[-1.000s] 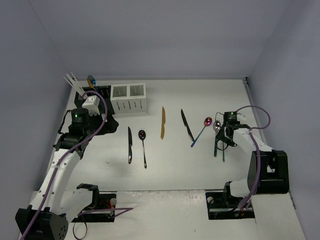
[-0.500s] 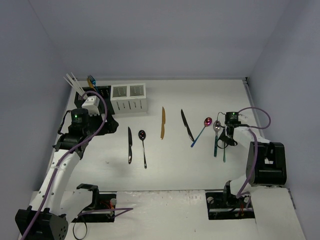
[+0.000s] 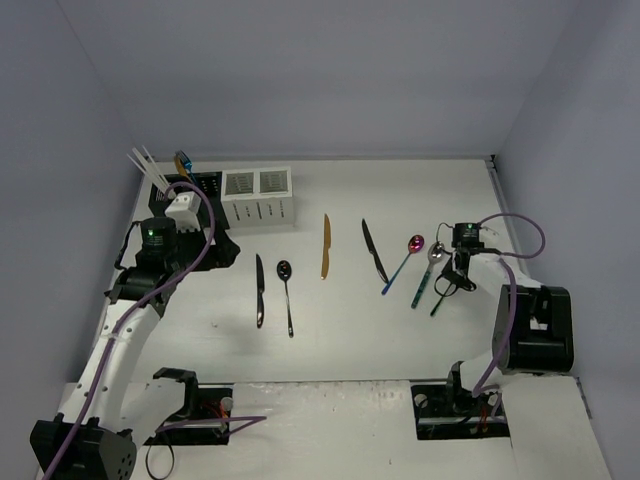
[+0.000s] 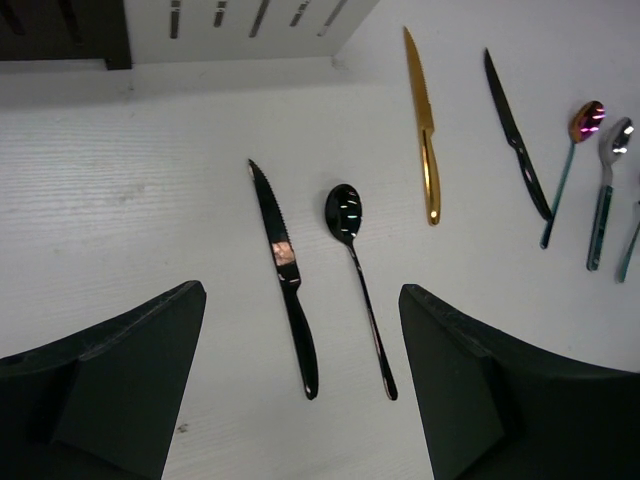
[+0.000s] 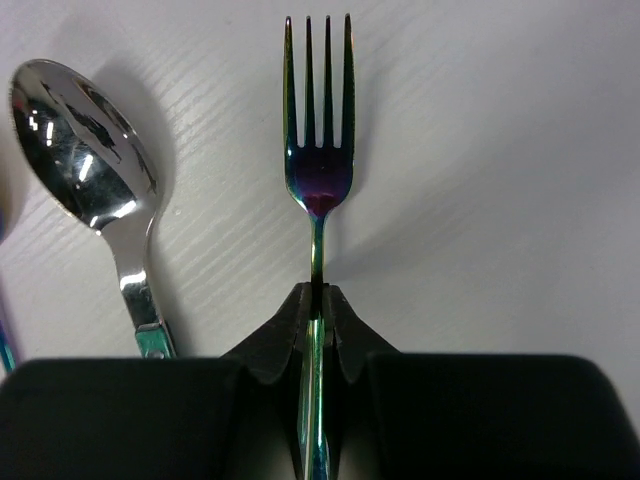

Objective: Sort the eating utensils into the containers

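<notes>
clamping iridescent fork [image 5: 320, 190] neck, right end effector [image 5: 316, 300]; silver spoon [image 5: 85, 140] alongside.

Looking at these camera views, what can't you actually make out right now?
- The fork's handle: right wrist view, hidden inside the right hand shut on it.
- The black caddy: top view, partly covered by the left arm.
- Inside the white caddy: top view, too small to tell.
- A teal handle: left wrist view, cut off by the right edge.

White arms [image 3: 118, 345], black claws [image 5: 316, 295], purple cables [image 3: 515, 216], green LEDs [image 3: 152, 233].
</notes>
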You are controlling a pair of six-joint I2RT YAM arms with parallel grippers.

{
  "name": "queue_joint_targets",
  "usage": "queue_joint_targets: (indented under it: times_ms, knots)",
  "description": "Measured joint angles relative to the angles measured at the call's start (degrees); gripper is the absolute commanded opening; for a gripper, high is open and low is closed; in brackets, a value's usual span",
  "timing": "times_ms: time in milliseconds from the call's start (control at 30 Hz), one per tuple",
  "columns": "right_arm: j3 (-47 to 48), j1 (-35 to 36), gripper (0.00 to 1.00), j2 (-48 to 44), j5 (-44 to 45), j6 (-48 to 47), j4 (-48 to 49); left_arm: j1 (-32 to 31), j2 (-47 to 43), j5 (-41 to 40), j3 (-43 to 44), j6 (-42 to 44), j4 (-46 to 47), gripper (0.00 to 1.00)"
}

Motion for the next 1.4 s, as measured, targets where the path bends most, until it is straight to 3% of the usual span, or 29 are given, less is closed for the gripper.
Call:
queue_joint_targets:
  times_ms: [167,300,467,700,967,1267,1400]
  knots:
    - [0.47,0.26,0.0,-9.4,1.38,-0.09,-2.91,-1.1,1.01,6.44,0.32,-1.68,0.43,0.76]
    - [3.48,3.07,0.0,-18.19,1.54,-1.63,-4.33,-6.09,2.09,9.28,3.69,-3.83,0.08,0.76]
    - [8.65,15.75,0.0,-27.34,-1.32,-4.49,-4.94,-14.85,2.43,10.12,10.33,-7.14,3.32,0.76]
    - [13.62,32.49,0.0,-33.73,-8.32,-9.12,-3.68,-24.8,5.54,7.87,13.58,-12.0,14.89,0.76]
    - [13.98,41.69,0.0,-34.45,-14.92,-11.46,0.59,-34.91,15.73,1.3,21.11,-11.33,20.25,0.74]
    - [13.16,46.62,0.0,-31.83,-16.95,-12.47,4.58,-37.53,20.88,-5.1,24.25,-6.72,19.78,0.56]
    - [12.89,47.82,0.0,-30.66,-16.96,-12.52,5.4,-38.35,22.59,-7.09,25.36,-4.94,18.94,0.37]
